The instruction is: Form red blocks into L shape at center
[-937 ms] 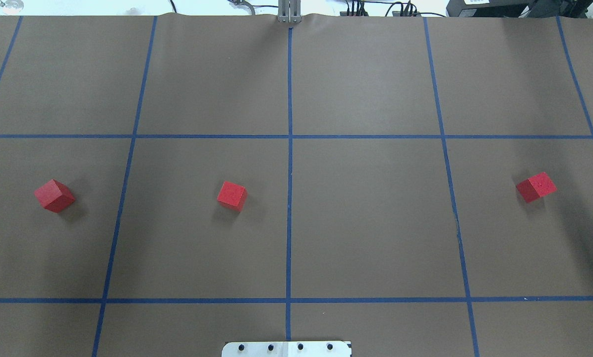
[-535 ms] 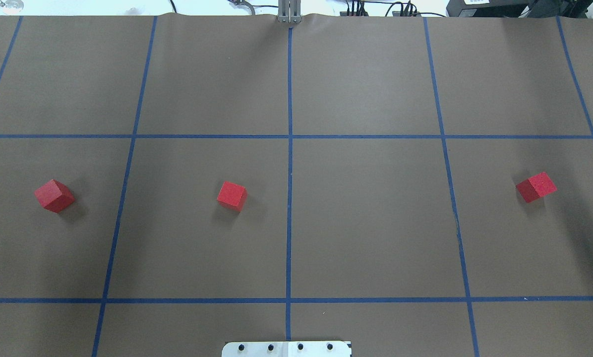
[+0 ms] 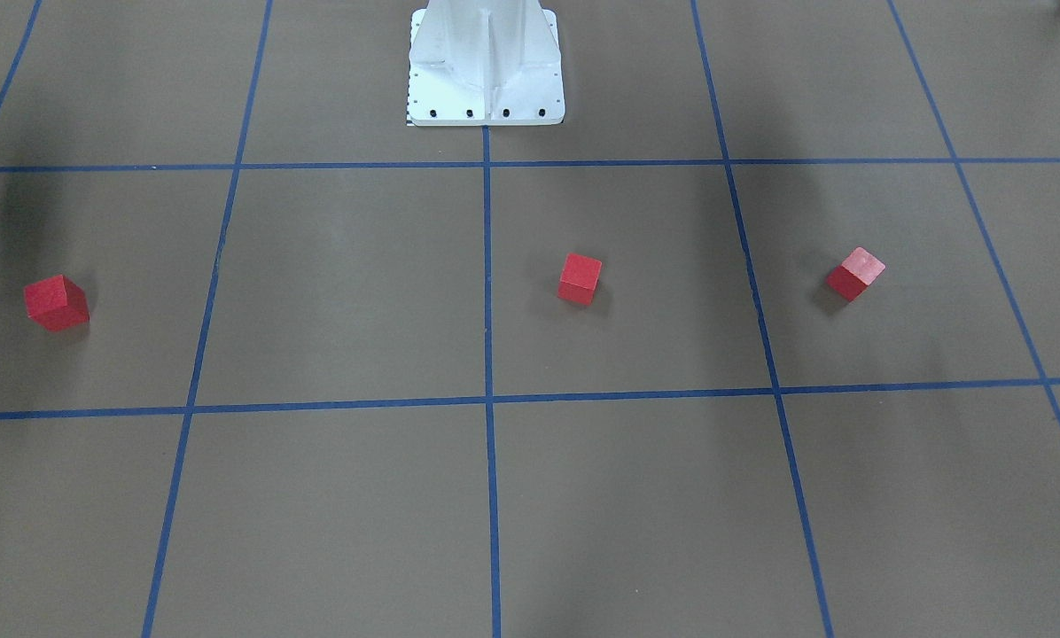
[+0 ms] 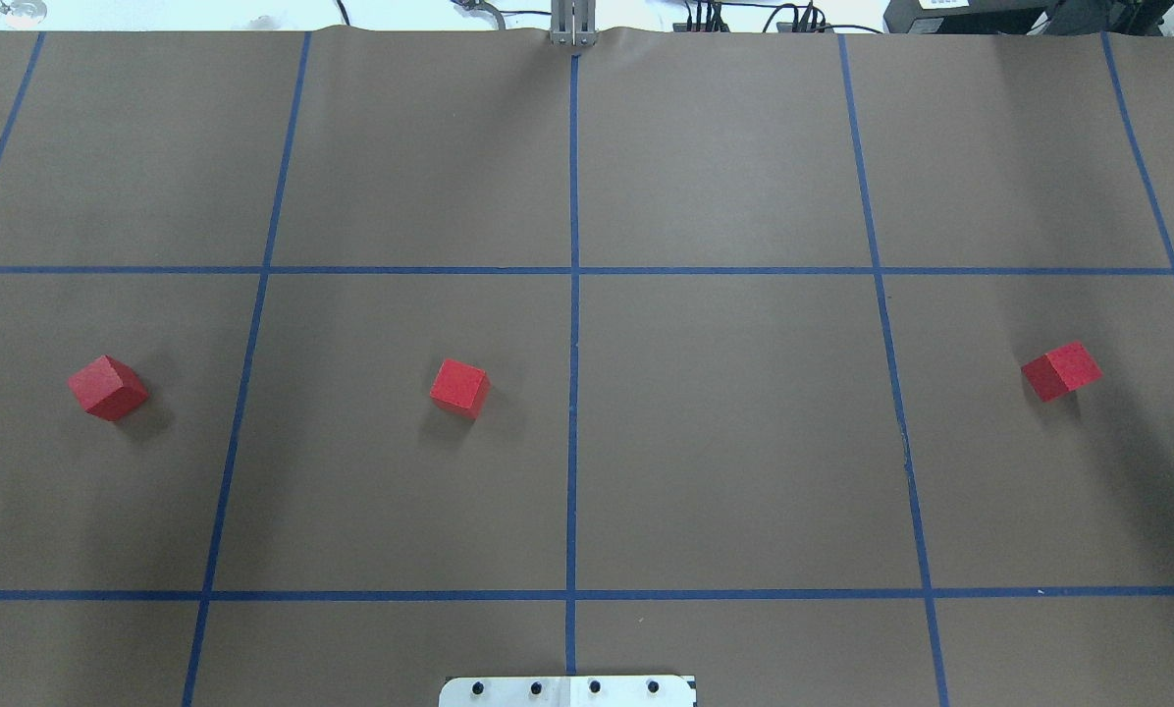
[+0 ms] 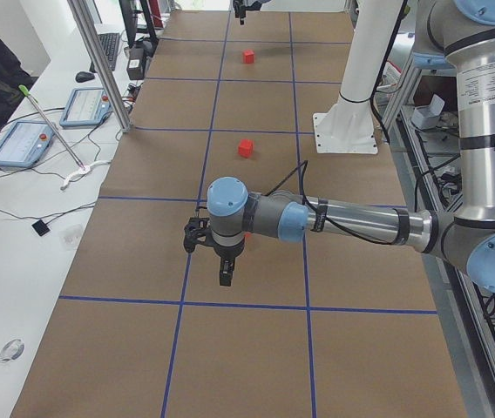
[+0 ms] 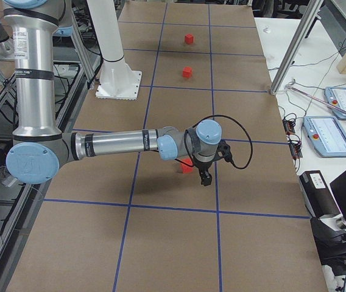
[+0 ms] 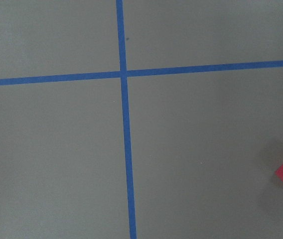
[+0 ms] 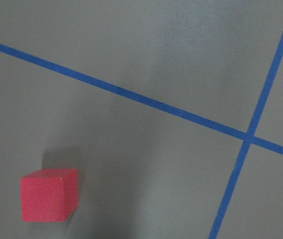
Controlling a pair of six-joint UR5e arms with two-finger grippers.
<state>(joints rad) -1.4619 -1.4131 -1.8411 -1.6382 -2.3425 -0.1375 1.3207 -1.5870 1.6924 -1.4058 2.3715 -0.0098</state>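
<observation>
Red blocks (image 4: 459,386): three loose, 9 to 3 o'clock across center (image 4: 572,432); first pick pending; left gripper (image 5: 223,277), right gripper (image 6: 205,179) hold none, jaw opening cannot be told; next, descend squarely on one

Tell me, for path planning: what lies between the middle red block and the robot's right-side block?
Overhead view: between middle block and right-side block, only brown paper crossed by two blue tape lines.

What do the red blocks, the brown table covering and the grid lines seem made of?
The red blocks look like painted wood or dense foam: matte, finely speckled faces, crisp edges; which one is unclear. The brown covering looks like matte kraft paper, wavy along its far edge. The grid lines look like blue masking tape, flat and slightly uneven.
</observation>
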